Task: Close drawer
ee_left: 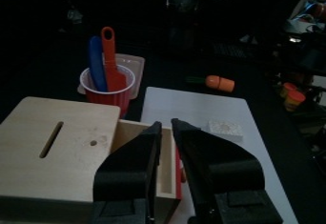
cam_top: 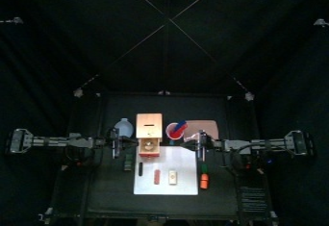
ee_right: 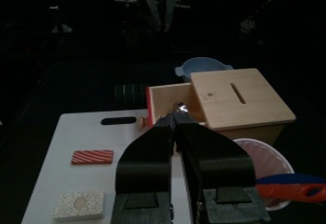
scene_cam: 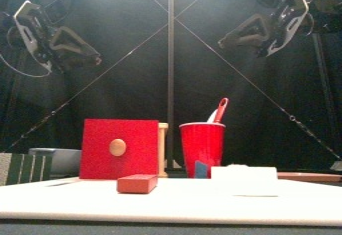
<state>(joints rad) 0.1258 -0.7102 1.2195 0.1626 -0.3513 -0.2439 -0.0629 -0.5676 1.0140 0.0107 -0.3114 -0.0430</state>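
The drawer (cam_top: 150,149) stands pulled out of its light-tan box (cam_top: 148,124) toward the table's front. In the front view its red face (scene_cam: 123,149) with a round knob is nearest, untouched. My left gripper (cam_top: 129,145) hangs just left of the drawer. In the left wrist view it (ee_left: 165,125) is open above the drawer's tray beside the box (ee_left: 57,147). My right gripper (cam_top: 202,145) hangs to the drawer's right. In the right wrist view it (ee_right: 177,116) is shut on nothing and points at the drawer's red face (ee_right: 166,96). Both arms hang well above the table.
A white sheet (cam_top: 167,177) with small items lies in front of the drawer. A red block (scene_cam: 136,183) and a white sponge (scene_cam: 247,179) lie on it. A red cup (scene_cam: 203,144) with utensils stands right of the box, beside a pinkish board.
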